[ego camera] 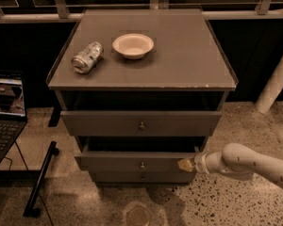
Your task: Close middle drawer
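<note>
Gripper (pixel 185 164) sits low at the right end of the middle drawer (pixel 118 163), touching or just short of its front panel; whether it is clenched or released cannot be told. That drawer stands pulled out of the desk (pixel 179 55), beneath a top drawer (pixel 108 123) that also juts forward. Pressing so far from the knob (pixel 142 165) would likely skew the drawer on its runners. A push nearer the centre, square to the panel, level and slow, should seat it flush above the bottom drawer (pixel 122 177).
</note>
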`<state>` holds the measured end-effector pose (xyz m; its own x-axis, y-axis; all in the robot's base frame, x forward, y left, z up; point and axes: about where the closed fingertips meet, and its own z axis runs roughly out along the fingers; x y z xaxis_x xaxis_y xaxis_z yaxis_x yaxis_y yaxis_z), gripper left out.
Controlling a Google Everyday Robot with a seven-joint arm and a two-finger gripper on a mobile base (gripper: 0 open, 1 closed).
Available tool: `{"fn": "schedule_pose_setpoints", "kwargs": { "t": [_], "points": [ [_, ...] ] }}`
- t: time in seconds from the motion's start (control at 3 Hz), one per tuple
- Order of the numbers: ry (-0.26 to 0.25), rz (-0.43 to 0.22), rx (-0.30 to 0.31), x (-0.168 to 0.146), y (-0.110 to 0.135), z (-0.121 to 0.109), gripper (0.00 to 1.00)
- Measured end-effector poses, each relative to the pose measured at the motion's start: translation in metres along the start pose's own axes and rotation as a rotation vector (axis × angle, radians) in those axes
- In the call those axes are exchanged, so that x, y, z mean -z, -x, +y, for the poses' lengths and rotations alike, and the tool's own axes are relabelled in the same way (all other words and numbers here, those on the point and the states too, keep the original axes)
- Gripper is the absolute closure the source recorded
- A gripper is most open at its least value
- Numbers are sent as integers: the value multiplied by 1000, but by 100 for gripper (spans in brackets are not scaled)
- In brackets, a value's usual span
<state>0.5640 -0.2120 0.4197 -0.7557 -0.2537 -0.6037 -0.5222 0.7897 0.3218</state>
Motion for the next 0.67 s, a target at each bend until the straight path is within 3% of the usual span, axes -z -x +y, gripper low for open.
{"fn": "schedule_pose_setpoints", "kwargs": {
  "t": [0.67],
  "points": [
    [-50, -46, 37, -12, 56, -3, 100]
  ]
}}
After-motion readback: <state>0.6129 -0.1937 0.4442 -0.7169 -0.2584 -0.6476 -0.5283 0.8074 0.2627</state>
